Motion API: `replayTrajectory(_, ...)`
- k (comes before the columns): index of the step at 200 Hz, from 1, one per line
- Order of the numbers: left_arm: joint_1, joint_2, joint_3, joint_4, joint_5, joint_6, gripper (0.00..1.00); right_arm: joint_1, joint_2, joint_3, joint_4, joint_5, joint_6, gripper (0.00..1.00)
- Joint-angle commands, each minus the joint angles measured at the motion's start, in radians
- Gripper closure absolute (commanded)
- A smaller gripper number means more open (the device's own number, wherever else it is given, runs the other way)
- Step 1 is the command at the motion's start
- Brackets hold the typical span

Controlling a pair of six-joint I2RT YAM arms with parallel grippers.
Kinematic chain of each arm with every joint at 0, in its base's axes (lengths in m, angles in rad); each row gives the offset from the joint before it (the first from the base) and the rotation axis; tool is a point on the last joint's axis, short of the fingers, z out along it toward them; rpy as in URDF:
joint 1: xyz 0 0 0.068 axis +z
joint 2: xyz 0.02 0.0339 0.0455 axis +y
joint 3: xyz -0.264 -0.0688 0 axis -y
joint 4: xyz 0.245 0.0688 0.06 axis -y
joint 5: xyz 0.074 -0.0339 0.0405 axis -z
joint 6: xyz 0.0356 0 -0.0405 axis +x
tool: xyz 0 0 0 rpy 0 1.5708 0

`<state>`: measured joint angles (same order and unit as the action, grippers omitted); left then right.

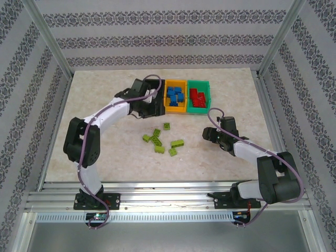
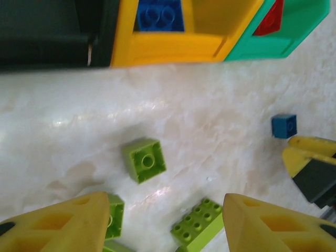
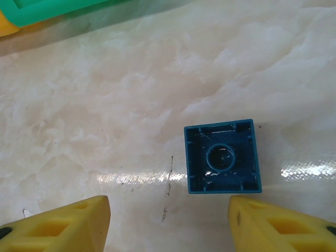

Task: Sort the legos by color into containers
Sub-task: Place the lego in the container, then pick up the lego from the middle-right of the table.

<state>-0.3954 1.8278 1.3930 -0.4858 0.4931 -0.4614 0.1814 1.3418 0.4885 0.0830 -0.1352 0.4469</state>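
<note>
We see the left jaws spread empty, tilted down over the tabletop [image 2: 220, 105] with an upturned lime square brick [image 2: 145, 159] at their 12 o'clock, while the right jaws, likewise spread and empty, point down with the upturned blue square brick [image 3: 222, 156] just ahead at 1 o'clock.

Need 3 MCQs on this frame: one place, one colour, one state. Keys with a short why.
1. The red legos lie in: A black bin, B orange-yellow bin, C green bin.
2. The loose cluster on the table is: A red, B lime green, C white.
3. The right gripper is: A shut on a brick, B inside a bin, C open, holding nothing.
Key: 1 C, red fills the green bin. 2 B, all clustered bricks are lime. 3 C, fingers apart, blue brick lying free ahead.
</note>
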Motion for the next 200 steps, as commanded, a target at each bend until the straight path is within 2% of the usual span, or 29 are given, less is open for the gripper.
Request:
replayTrajectory(1, 0.003, -0.090, -0.160, 0.169, 0.016, -0.012, 0.41, 0.003, 0.008, 0.016, -0.007, 0.016, 0.006, 0.38)
replayTrajectory(44, 0.002, -0.234, -0.400, 0.220, -0.026, 0.025, 0.41, -0.029, 0.001, 0.032, -0.042, 0.011, 0.024, 0.38)
replayTrajectory(72, 0.003, -0.337, -0.495, 0.217, -0.128, 0.026, 0.41, -0.067, -0.061, 0.026, -0.056, 0.020, 0.044, 0.38)
replayTrajectory(102, 0.003, -0.389, -0.554, 0.265, -0.143, -0.003, 0.41, -0.093, -0.072, 0.087, -0.119, 0.039, 0.009, 0.38)
replayTrajectory(154, 0.003, -0.378, -0.558, 0.299, -0.119, -0.017, 0.41, -0.105, 0.144, 0.287, -0.266, -0.008, -0.039, 0.40)
replayTrajectory(200, 0.004, -0.351, -0.557, 0.287, -0.119, -0.009, 0.41, -0.100, 0.229, 0.278, -0.252, -0.044, -0.002, 0.45)
